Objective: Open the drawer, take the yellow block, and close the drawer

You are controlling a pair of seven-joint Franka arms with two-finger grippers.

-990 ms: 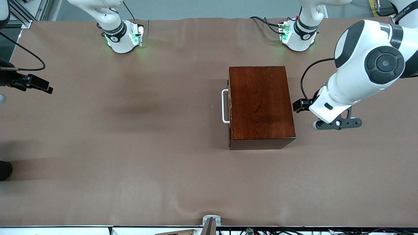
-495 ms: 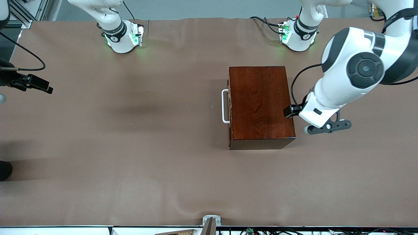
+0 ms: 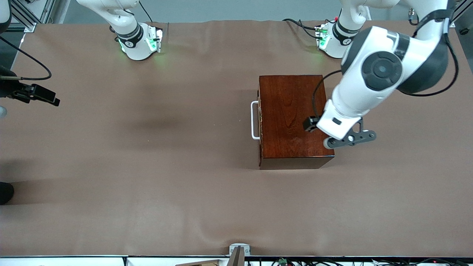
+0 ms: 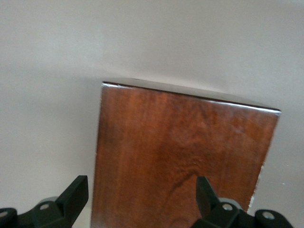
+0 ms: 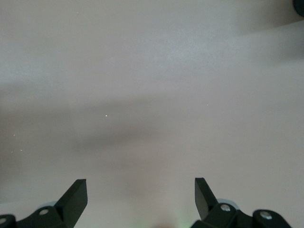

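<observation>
The dark reddish-brown wooden box stands on the table, toward the left arm's end. Its drawer is shut, and the white loop handle on the drawer's front faces the right arm's end. The yellow block is hidden. My left gripper hangs open over the box top, near the edge away from the handle, with nothing between its fingers. My right gripper is open over bare table at the right arm's end and holds nothing; that arm waits.
A brown cloth covers the whole table. Both arm bases stand with their cables along the table edge farthest from the front camera. A small metal bracket sits at the nearest edge.
The left arm has swung from beside the box to over its top, toward the handle side. The box and the right arm have not moved.
</observation>
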